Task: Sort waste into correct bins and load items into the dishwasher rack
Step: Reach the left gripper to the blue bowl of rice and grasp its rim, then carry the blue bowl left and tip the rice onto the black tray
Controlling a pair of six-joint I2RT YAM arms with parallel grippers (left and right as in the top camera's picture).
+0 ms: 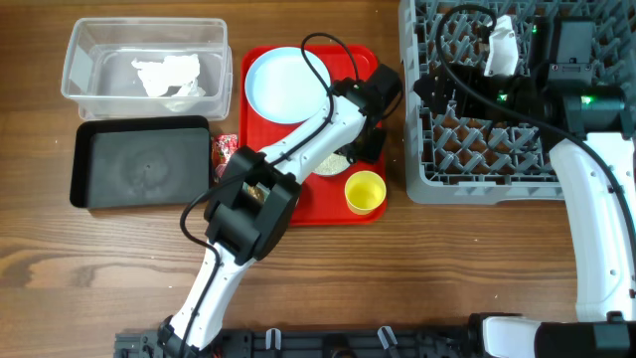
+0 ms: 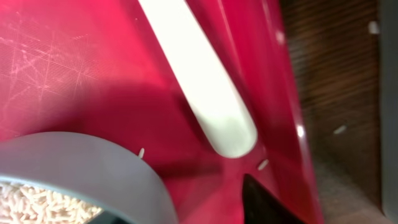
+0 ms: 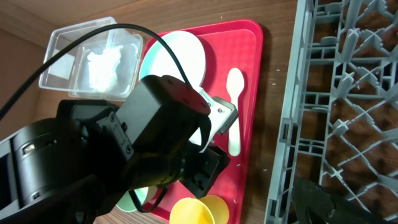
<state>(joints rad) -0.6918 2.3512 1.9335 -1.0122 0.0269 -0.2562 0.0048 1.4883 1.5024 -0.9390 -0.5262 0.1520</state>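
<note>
My left gripper [image 1: 360,149] is open and low over the red tray's right side, with the rim of a light-blue bowl [image 2: 93,168] of white rice [image 2: 37,202] between its fingertips [image 2: 186,214]. The white spoon [image 2: 205,93] lies on the tray just ahead of it and also shows in the right wrist view [image 3: 234,112]. The round plate [image 1: 283,85] and yellow cup [image 1: 365,191] are on the tray. The napkin [image 1: 169,75] lies in the clear tub [image 1: 89,40]. The red wrapper [image 1: 225,149] sits beside the black tray [image 1: 139,164]. My right gripper [image 1: 442,89] is open and empty over the grey rack [image 1: 477,179].
The red serving tray [image 1: 298,209] lies between the bins and the rack. A few loose rice grains [image 2: 339,129] lie on the wood by the tray's edge. The left arm [image 1: 248,209] crosses the tray and hides part of it. Cables hang over the rack.
</note>
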